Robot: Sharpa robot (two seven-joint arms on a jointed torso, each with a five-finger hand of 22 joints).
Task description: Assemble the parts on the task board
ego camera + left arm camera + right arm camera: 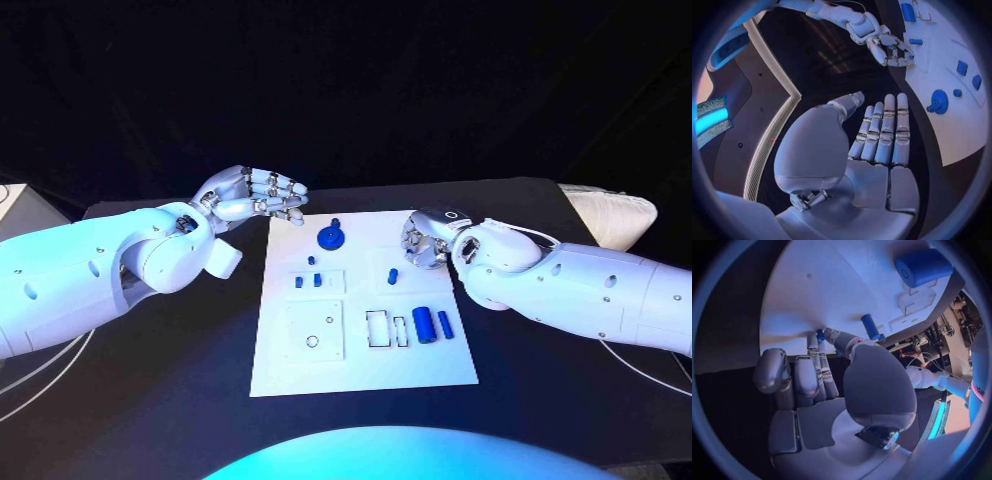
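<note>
The white task board [361,350] lies in the middle of the black table. On it are a blue round part with a knob [332,237], small blue pegs [299,282], a blue peg [392,275] and a thick blue cylinder [423,324] beside a thinner one [446,324]. My right hand [426,238] hovers over the board's far right edge and pinches a small blue part [820,335] between thumb and finger. My left hand [257,195] floats off the board's far left corner, fingers side by side, thumb apart, holding nothing. The round part [939,101] lies beyond its fingertips.
A white padded object [613,215] sits at the table's right edge. A pale box [12,205] stands at the far left. White recessed plates [315,330] with holes and slots occupy the board's middle. Bare black table surrounds the board.
</note>
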